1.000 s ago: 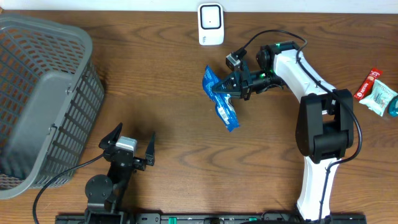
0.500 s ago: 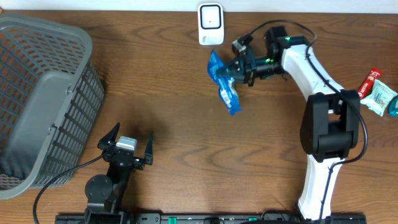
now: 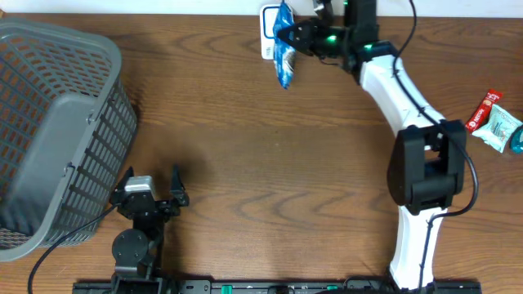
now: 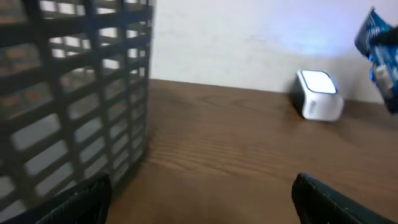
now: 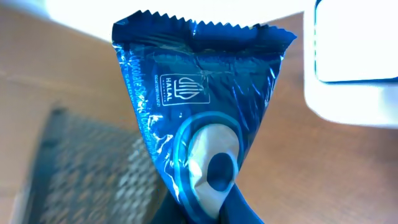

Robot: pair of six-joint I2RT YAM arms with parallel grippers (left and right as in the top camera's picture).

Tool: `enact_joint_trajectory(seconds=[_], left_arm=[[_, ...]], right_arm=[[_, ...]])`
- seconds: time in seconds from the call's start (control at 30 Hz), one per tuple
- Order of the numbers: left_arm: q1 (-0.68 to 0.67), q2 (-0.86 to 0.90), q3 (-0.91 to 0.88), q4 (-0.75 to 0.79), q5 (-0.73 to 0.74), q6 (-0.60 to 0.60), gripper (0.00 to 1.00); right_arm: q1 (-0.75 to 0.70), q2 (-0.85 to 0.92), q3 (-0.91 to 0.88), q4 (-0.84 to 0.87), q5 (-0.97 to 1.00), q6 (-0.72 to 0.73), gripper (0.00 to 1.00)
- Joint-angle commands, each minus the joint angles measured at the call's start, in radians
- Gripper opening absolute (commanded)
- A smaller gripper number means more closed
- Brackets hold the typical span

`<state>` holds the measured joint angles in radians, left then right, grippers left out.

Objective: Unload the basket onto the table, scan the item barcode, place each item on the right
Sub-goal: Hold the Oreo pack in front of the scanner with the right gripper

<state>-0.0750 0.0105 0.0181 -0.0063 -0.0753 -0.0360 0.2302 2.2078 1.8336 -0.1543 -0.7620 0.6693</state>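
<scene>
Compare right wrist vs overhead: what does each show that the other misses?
Right wrist only: the print on the blue packet, including a HALAL mark, and its serrated top edge.
Overhead only: the right tool shut on the packet, the left tool open and holding nothing, and loose snacks at the far right.
Both: the packet close by the white scanner, above the wooden table. The grey basket is clear overhead; the blurred mesh low left in the wrist view is probably it.
</scene>
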Motion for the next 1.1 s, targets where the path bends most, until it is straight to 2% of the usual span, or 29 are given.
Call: enact_joint_trajectory(seconds=[0.0, 0.23, 0.43, 0.57, 0.83, 0.97, 1.07], left_arm=[[-0.002, -0.005, -0.014, -0.013, -0.075, -0.055, 0.93], [-0.002, -0.005, -0.014, -0.053, -0.075, -0.055, 0.93], [-0.002, -0.005, -0.014, -0.053, -0.075, -0.055, 0.93], [-0.002, -0.005, -0.014, -0.053, -0.075, -0.055, 0.93], [-0.002, -0.005, -0.014, -0.053, -0.075, -0.055, 0.93], [-0.002, -0.005, -0.014, -0.053, -0.075, -0.055, 0.93], [-0.002, -0.005, -0.014, -0.053, -0.075, -0.055, 0.93]], right_arm=[[0.063, -0.037, 0.019, 0.036, 0.412, -0.144, 0.01], [0.147, -0.028, 0.019, 0.196, 0.817, -0.501, 0.01], [0.161, 0.033, 0.028, 0.325, 0.893, -0.692, 0.01], [0.159, 0.128, 0.131, 0.311, 0.945, -0.795, 0.01], [0.167, 0.383, 0.499, 0.169, 0.969, -0.843, 0.01], [0.167, 0.441, 0.589, 0.161, 0.977, -0.855, 0.01], [0.169, 0.441, 0.589, 0.181, 0.97, -0.866, 0.01]])
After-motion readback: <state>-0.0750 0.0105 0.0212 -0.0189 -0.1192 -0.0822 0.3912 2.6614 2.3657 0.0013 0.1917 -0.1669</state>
